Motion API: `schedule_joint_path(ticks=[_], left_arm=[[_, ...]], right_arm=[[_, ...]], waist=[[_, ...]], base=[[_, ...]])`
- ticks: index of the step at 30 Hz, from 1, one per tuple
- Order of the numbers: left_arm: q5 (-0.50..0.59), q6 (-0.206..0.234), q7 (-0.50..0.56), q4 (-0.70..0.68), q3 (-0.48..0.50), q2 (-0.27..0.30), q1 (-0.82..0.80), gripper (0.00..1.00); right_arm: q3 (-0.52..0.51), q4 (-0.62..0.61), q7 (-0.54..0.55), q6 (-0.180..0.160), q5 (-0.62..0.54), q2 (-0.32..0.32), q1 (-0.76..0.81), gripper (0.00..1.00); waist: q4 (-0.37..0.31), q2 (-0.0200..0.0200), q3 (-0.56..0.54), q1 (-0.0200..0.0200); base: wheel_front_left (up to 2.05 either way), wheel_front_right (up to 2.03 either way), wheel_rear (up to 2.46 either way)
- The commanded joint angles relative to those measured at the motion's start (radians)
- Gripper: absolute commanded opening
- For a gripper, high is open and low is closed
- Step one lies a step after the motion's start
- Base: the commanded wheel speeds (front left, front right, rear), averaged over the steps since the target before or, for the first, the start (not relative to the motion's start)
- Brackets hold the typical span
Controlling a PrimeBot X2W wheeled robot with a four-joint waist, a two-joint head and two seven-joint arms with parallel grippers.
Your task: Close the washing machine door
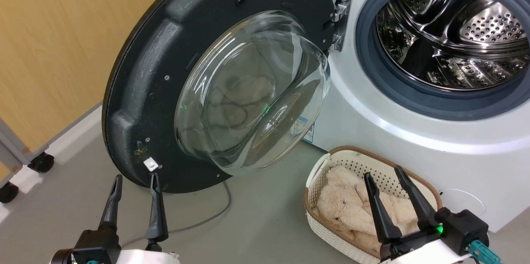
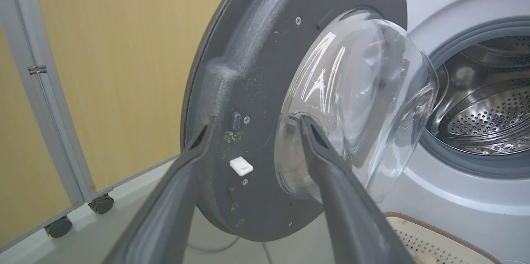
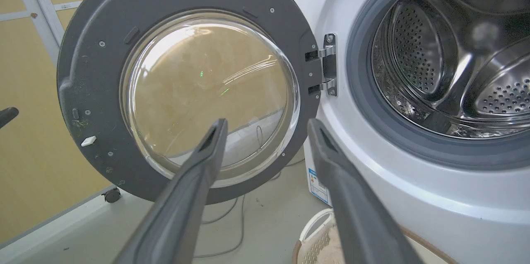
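In our head view the door point(image 1: 145, 102) is swung wide open to the left of the washer point(image 1: 372, 131), its matte back and glass window point(image 1: 248, 90) facing us. A basket point(image 1: 350, 157) of plush point(image 1: 343, 202) sits on the floor point(image 1: 256, 222) below the drum point(image 1: 455, 36). Our left gripper point(image 1: 136, 176) is spread and empty at the door's lower rim; we cannot tell if it touches. Our right gripper point(image 1: 383, 172), also spread and empty, hangs over the basket. The left wrist view adds castors point(image 2: 101, 204) under a grey frame point(image 2: 37, 90) and a white tab point(image 2: 241, 166) between the fingers. The right wrist view faces the hinge point(image 3: 327, 65) squarely.
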Motion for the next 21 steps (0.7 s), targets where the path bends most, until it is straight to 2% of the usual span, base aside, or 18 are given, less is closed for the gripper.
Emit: schedule_joint_path(ticks=[1, 8, 9, 10, 15, 19, 21], left_arm=[[-0.005, 0.006, -0.006, -0.002, -0.001, -0.001, 0.010, 1.00], [-0.008, 0.011, -0.006, -0.003, -0.005, -0.001, 0.011, 1.00], [-0.017, 0.012, -0.006, -0.008, -0.003, -0.001, 0.010, 0.29], [-0.028, 0.013, -0.006, -0.017, -0.001, -0.001, 0.008, 0.00], [-0.021, 0.010, -0.006, -0.087, 0.044, 0.000, -0.021, 0.00], [-0.072, -0.034, -0.006, -0.128, 0.126, 0.004, -0.089, 0.00], [-0.081, -0.070, -0.006, -0.121, 0.164, 0.035, -0.129, 0.00]], right_arm=[[0.000, 0.003, -0.005, -0.001, 0.009, -0.007, -0.008, 1.00], [0.001, 0.003, -0.005, -0.001, 0.011, -0.008, -0.009, 1.00], [0.001, 0.003, -0.005, -0.001, 0.011, -0.008, -0.009, 1.00], [0.001, 0.002, -0.005, -0.001, 0.011, -0.008, -0.009, 1.00], [-0.006, -0.005, -0.005, -0.001, 0.005, -0.009, -0.006, 1.00], [-0.025, -0.018, -0.005, -0.001, -0.004, -0.014, 0.006, 1.00], [-0.034, -0.027, -0.005, -0.001, -0.010, -0.017, 0.014, 1.00]], waist=[[0.000, 0.0000, 0.000, -0.0001], [0.000, 0.0000, 0.002, -0.0001], [0.001, 0.0000, 0.002, -0.0001], [0.001, 0.0000, 0.003, -0.0001], [0.000, 0.0000, 0.015, -0.0001], [-0.002, 0.0000, 0.033, -0.0001], [-0.005, 0.0000, 0.047, -0.0001]], base=[[0.00, 0.00, 0.00], [0.00, 0.00, 0.00], [0.00, 0.00, 0.00], [0.00, 0.00, 0.00], [0.00, 0.00, 0.00], [0.00, 0.00, 0.00], [0.00, 0.00, 0.00]])
